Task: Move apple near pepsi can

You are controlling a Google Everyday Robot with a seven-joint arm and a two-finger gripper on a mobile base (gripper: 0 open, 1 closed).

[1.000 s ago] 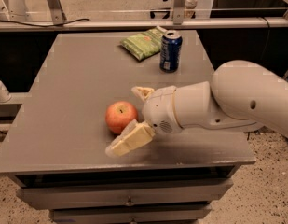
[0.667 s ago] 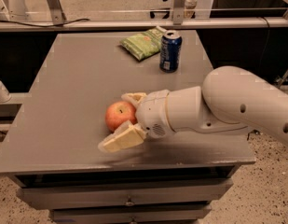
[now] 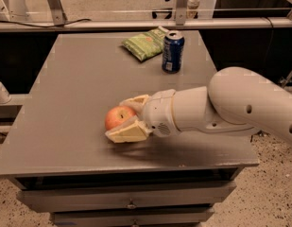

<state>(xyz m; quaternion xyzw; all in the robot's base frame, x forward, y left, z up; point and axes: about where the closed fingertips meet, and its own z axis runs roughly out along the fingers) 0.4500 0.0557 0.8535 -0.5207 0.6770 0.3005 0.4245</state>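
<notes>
1 pale hand (image 3: pixel 123 119) astride rnd apple (image 3: pixel 116 116)

Bulky, smooth white arm (image 3: pixel 240 98) with small dark holes and a ringed wrist. Its tool (image 3: pixel 116 118), 2 cream wedge fingers (image 3: pixel 129 132), clasps the apple (image 3: pixel 119 115) near the desk (image 3: pixel 65 79) front.

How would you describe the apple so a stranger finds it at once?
On the grey table, look at the front half, right at the robot's gripper. The apple there is the only round, red-orange thing; the blue pepsi can and green bag stand farther back.
</notes>
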